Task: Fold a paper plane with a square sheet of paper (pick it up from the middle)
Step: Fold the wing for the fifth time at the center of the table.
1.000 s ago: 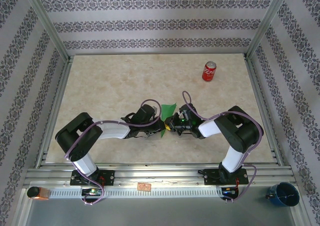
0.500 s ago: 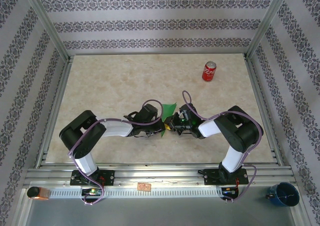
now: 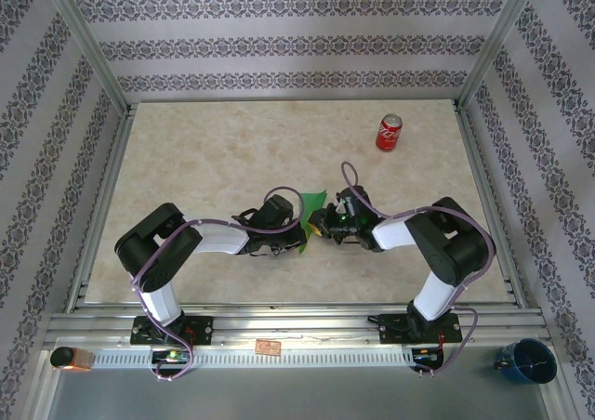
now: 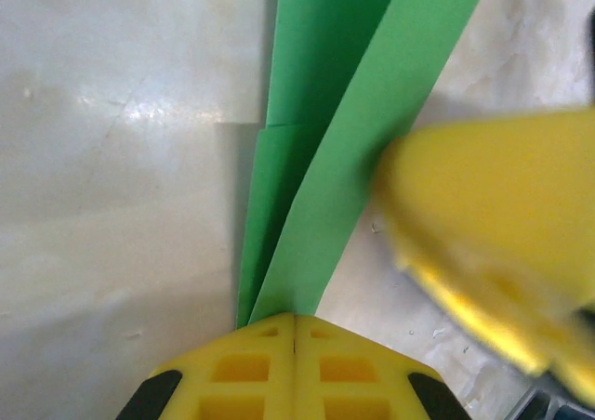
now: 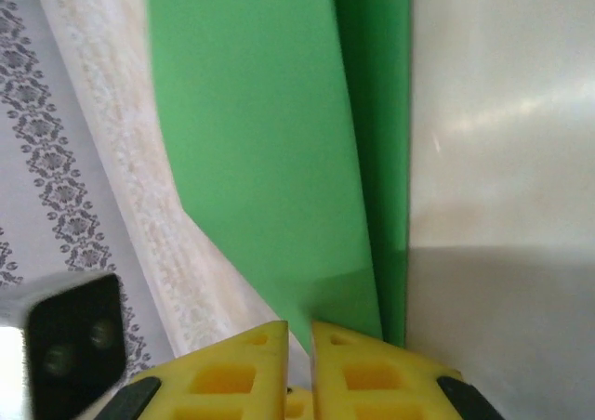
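1. Location: the green paper sheet (image 3: 312, 202), already folded into long narrow layers, sits at the middle of the table (image 3: 204, 150) between the two grippers, well apart from the red soda can (image 3: 389, 133). Whether its underside touches the table cannot be told.
2. Left gripper (image 4: 294, 332): the jaws are pressed fully together on the near end of the sheet, and the layered flaps run straight out from the seam between the fingers.
3. Right gripper (image 5: 297, 332): the jaws are nearly together, with a thin slit showing. The sheet's edge runs down to that slit, but whether it is pinched there cannot be told. In the left wrist view one of its yellow fingers lies blurred against the sheet's right-hand flap.
4. Step in hand, as judged: setting a lengthwise crease, with one gripper anchoring the sheet and the other working the fold.
5. Recommended practice:
   - The left clamp should hold firm as the fixed reference.
   - The right fingers should travel along the fold line, not across it.
   - The flap edges should be kept parallel — the inner layer ends in a visible step.
6. Risk: the paper is thin, so opposing pulls could skew or tear the layers. Only one end should be freed at a time.
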Robot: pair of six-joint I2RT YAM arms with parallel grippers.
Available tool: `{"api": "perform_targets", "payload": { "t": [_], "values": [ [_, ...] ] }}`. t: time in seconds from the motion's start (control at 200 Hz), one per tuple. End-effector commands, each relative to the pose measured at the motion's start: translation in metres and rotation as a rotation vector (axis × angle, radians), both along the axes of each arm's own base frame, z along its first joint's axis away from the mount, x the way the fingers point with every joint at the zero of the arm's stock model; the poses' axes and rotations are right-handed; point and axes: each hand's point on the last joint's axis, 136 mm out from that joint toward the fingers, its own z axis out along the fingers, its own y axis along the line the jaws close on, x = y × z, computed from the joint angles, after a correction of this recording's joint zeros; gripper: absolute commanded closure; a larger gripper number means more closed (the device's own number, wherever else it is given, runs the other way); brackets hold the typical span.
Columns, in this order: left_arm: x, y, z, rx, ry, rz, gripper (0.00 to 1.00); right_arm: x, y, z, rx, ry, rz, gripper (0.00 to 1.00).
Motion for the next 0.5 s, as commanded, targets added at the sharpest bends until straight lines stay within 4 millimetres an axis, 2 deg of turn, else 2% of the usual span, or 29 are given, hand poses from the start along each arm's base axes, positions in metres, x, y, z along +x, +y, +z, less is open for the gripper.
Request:
{"api": "perform_targets", "payload": {
  "t": [0.0, 0.105, 0.21, 0.495],
  "values": [
    [-0.016, 0.010, -0.013, 0.041, 0.024, -0.027, 1.00, 0.019, -0.014, 0.031, -0.049, -0.143, 0.061, 0.83],
    [-0.019, 0.009, -0.014, 0.028, 0.024, -0.041, 1.00, 0.026, -0.025, 0.041, -0.099, -0.190, 0.132, 0.83],
    [-0.020, 0.008, -0.013, 0.023, 0.025, -0.046, 1.00, 0.025, -0.022, 0.048, -0.087, -0.221, 0.223, 0.85],
    [-0.021, 0.008, -0.012, 0.032, 0.029, -0.061, 1.00, 0.018, 0.004, 0.043, -0.023, -0.216, 0.368, 0.90]
  ]
}}
